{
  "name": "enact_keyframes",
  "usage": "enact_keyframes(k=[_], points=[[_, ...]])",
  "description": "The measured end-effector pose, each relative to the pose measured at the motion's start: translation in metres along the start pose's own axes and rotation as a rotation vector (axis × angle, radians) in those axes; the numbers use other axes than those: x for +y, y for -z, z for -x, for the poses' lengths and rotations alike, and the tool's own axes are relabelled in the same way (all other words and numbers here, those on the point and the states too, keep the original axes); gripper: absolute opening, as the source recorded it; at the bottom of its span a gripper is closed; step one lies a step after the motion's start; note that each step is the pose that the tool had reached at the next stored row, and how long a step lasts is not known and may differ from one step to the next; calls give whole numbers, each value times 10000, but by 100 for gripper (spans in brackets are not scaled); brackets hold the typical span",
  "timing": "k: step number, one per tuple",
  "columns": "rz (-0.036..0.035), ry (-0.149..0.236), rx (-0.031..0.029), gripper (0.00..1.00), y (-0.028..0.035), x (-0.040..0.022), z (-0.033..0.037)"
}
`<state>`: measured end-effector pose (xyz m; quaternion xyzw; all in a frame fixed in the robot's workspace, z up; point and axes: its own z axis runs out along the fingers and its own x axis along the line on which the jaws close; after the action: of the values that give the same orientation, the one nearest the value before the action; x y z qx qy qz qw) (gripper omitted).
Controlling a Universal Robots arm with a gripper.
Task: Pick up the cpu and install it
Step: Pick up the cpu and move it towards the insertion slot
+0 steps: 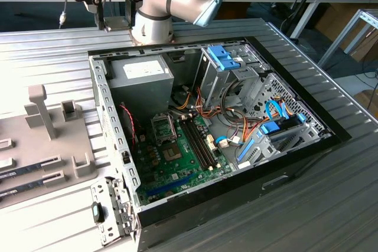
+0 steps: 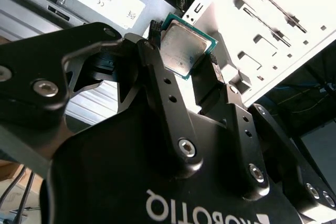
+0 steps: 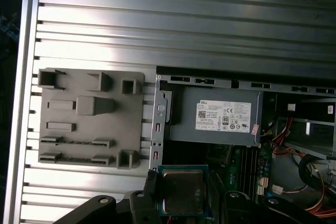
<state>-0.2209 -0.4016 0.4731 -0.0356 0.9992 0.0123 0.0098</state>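
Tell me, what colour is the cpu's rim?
Green; the cpu shows best in the second wrist view.

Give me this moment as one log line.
end effector: shut on cpu | cpu: held clear, not yet installed | nearby: power supply, open case

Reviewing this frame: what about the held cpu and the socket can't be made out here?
1. The cpu underside: in both wrist views its metal top faces the camera, so the contacts are hidden.
2. The cpu's side edges: in the second wrist view the fingers shut on it cover them.
3. One cpu edge: in the first wrist view, cut off by the picture's edge.
4. The socket frame: in the exterior view, too small to tell its state.
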Motion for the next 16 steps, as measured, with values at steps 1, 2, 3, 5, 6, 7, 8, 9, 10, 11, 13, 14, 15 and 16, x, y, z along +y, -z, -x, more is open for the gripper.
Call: enact_keyframes(k=[1, 2, 3, 5, 6, 7, 8, 9, 10, 11, 13, 14, 15, 16], points=[[0, 0, 0, 47, -3, 0, 0], [0, 0, 0, 47, -8, -1, 0], [0, 0, 0, 47, -12, -1, 0], [0, 0, 0, 47, -23, -2, 0], [0, 0, 0, 47, -27, -2, -1], [1, 0, 0, 47, -30, -2, -1], [0, 0, 0, 47, -37, -3, -1], [0, 0, 1, 47, -41, -3, -1], [0, 0, 0, 47, -44, -3, -1], [0, 0, 0, 47, -49, -4, -1], [0, 0, 1, 47, -58, -5, -1], [0, 0, 0, 47, -62, -5, -2], [0, 0, 0, 47, -66, -5, -2], [0, 0, 0, 47, -69, -6, -1]])
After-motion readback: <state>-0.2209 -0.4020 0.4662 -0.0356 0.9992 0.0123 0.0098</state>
